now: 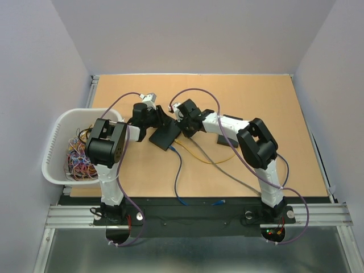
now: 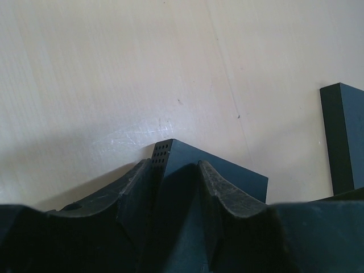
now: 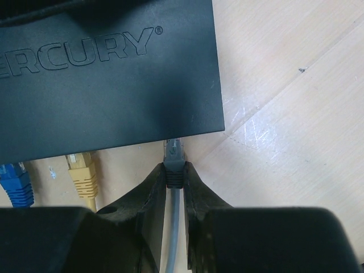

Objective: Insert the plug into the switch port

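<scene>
- Surface: a pale wooden table [image 1: 256, 102] inside white walls. A white basket [image 1: 57, 128] of loose cables sits at 9 o'clock in the top view.
- Switch: the black switch [image 3: 108, 85] lies flat near the table's centre, with its port face toward 6 o'clock in the right wrist view. A blue connector [image 3: 17, 182] and a yellow connector [image 3: 82, 173] already sit in ports at 8 o'clock.
- Right gripper [image 3: 174, 173]: clenched on the grey boot of the plug [image 3: 173, 153].
- Left gripper [image 2: 173, 166]: its fingers straddle a corner of the switch. You cannot tell from these views whether they press on it.
- Plug position: at the port face, near the switch's right corner, with its clear head meeting the edge.
- Orientation: the long axis runs 6 to 12 o'clock in that view. The head points to 12, the cable trails to 6, and the plug looks square to the port face.
- Progress: pick-up and alignment look done. Most of the clear head shows, so seating is judged incomplete, and you have the final push left.
</scene>
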Tool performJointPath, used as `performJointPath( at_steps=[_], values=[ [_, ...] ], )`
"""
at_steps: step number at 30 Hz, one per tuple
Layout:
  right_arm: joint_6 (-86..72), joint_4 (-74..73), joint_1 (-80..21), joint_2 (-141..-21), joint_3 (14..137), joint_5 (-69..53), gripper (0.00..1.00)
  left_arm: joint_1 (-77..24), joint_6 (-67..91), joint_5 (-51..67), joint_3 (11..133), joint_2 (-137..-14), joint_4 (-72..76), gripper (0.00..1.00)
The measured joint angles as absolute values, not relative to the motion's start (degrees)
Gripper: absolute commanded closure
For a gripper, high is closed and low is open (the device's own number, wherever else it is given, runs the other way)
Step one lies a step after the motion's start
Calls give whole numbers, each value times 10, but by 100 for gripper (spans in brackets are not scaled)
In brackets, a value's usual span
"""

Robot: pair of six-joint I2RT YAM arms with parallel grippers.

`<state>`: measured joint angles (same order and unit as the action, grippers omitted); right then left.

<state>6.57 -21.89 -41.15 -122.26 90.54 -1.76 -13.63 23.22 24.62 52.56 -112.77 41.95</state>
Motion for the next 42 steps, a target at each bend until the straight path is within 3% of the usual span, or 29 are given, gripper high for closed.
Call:
performJointPath(
  at_steps=[17,31,42],
  values=[
    [52,-294,-409,-1242,958,-31,100,-161,240,199,484,-1112,462,53],
    [16,-197,-403,-1199,869,-77,99,-161,250,195,466,-1100,461,53],
    [-8,-243,-403,-1236,934,-84,100,-164,254,153,429,-1090,509,53]
  ],
)
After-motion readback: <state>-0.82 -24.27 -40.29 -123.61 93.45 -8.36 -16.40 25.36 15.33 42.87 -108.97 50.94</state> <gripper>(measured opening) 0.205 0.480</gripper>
